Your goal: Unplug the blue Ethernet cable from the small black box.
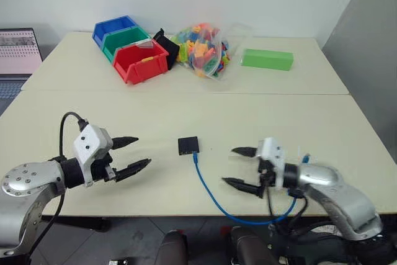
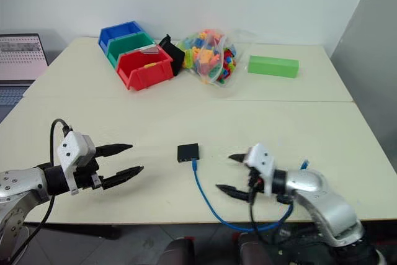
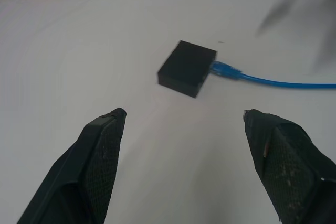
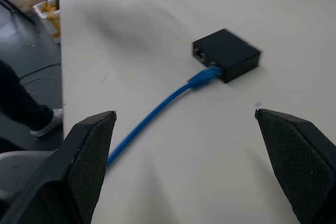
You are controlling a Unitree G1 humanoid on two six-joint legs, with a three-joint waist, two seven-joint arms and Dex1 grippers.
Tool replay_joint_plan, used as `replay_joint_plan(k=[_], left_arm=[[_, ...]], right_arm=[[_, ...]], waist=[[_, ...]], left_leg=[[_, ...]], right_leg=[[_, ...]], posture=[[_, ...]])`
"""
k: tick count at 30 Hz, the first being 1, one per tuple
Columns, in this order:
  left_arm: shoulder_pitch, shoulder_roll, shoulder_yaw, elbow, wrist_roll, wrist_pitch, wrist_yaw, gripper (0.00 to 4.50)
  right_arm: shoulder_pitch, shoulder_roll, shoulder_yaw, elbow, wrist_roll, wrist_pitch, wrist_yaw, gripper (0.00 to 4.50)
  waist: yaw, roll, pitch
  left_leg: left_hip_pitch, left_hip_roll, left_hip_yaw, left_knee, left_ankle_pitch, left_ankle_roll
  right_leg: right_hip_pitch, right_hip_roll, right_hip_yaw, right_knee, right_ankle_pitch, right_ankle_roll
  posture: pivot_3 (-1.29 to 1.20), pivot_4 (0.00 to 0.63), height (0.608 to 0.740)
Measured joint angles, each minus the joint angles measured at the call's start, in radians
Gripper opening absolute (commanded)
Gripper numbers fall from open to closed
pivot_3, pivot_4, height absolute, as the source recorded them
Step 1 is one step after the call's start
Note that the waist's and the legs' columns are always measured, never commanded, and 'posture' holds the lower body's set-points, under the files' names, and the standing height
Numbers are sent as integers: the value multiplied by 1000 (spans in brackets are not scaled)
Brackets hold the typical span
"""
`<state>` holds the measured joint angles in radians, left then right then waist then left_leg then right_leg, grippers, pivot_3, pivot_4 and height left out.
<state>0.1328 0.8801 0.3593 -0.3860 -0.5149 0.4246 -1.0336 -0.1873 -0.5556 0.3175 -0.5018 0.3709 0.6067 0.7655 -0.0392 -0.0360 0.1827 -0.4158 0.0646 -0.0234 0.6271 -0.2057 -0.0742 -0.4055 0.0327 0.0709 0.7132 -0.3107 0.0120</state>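
The small black box (image 1: 188, 146) lies flat near the middle of the cream table's front half. The blue Ethernet cable (image 1: 208, 187) is plugged into the box's near side and curves down over the front edge, looping back up toward my right arm. My left gripper (image 1: 136, 152) hovers open to the left of the box, fingers pointing at it. My right gripper (image 1: 234, 167) hovers open to the right of the cable, pointing left. Both wrist views show the box (image 3: 188, 68) (image 4: 227, 54) with the plug in it, ahead of empty spread fingers.
At the back of the table (image 1: 74, 110) stand blue (image 1: 113, 29), green (image 1: 127, 40) and red (image 1: 141, 61) bins, a black pouch (image 1: 167, 45), a clear bag of coloured bricks (image 1: 205, 49) and a green block (image 1: 267, 59). A laptop (image 1: 18, 54) sits far left.
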Motion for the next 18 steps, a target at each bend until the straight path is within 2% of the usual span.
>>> replay_joint_plan(k=[7, 14, 18], left_arm=[[92, 80, 3, 8, -32, -40, -211, 3831], [98, 89, -1, 46, -9, -105, -269, 3831], [87, 88, -12, 70, -1, -130, -280, 3831]], right_arm=[[-134, 132, 137, 97, -90, 92, -75, 4490], [-182, 197, 188, 180, -170, 175, -154, 4490], [-200, 215, 196, 180, -183, 220, -161, 3719]], waist=[[-4, 0, 0], [-4, 0, 0], [-6, 0, 0]], left_leg=[[0, 0, 0, 0, 0, 0], [0, 1, 0, 0, 0, 0], [0, 1, 0, 0, 0, 0]], right_leg=[[0, 0, -1, 0, 0, -1], [-1, 0, -1, 0, 0, -1], [-1, 0, -1, 0, -1, -1]], posture=[[0, 150, 740], [0, 150, 740], [0, 150, 740]])
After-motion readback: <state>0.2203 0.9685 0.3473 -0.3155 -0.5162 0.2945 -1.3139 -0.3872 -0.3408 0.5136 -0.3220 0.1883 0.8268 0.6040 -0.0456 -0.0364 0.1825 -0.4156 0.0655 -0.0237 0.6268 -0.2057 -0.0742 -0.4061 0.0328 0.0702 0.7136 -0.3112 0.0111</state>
